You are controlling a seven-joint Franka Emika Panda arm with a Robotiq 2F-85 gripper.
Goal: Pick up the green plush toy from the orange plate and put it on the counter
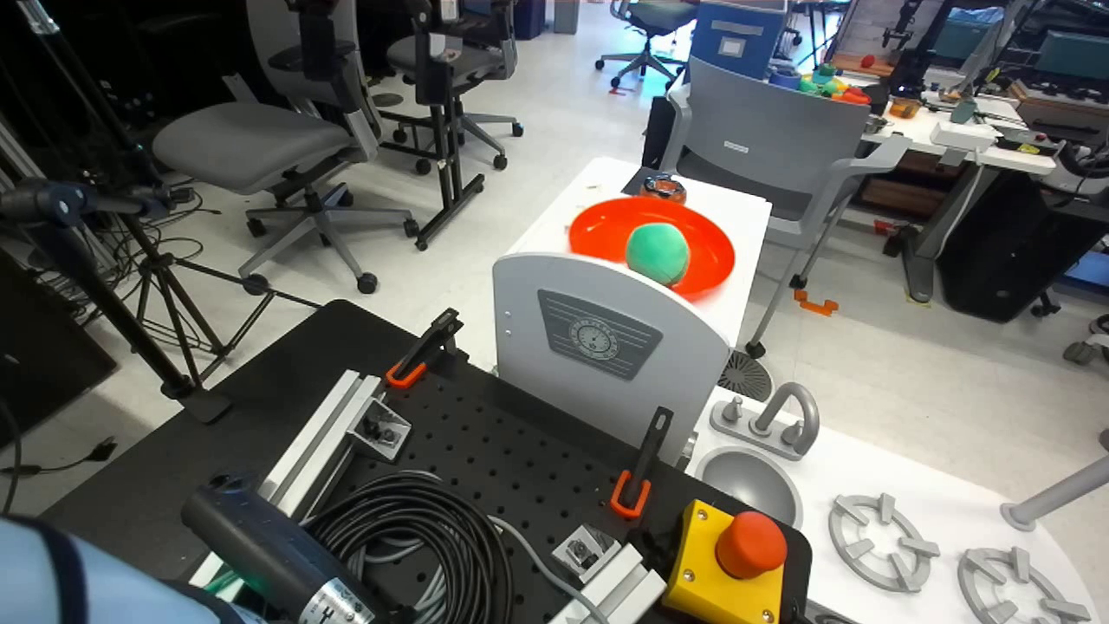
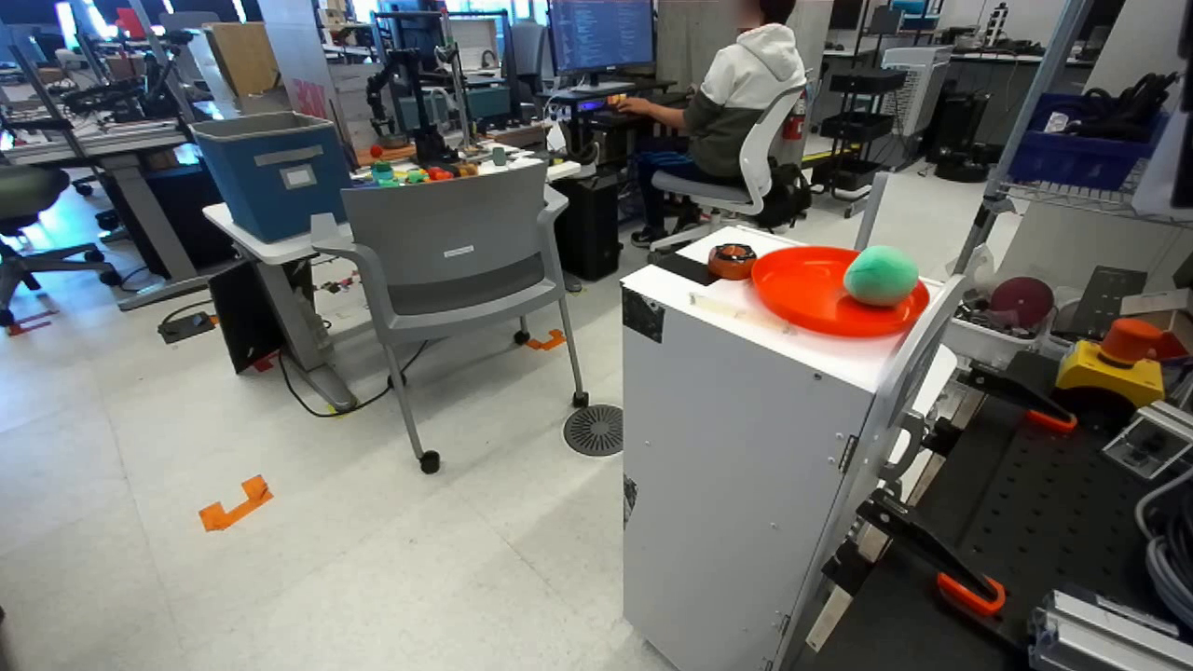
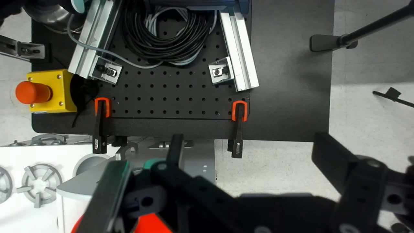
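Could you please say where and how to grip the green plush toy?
Perhaps grip the green plush toy from above, across its rounded middle: it bulges above the orange plate, and the grey panel beside the plate could block that side.

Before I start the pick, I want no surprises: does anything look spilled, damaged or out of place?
No spill or damage stands out. The green plush toy sits off-centre on the orange plate, toward the rounded panel, which seems harmless. Mildly untidy: the black cable coil, heaped loosely on the pegboard.
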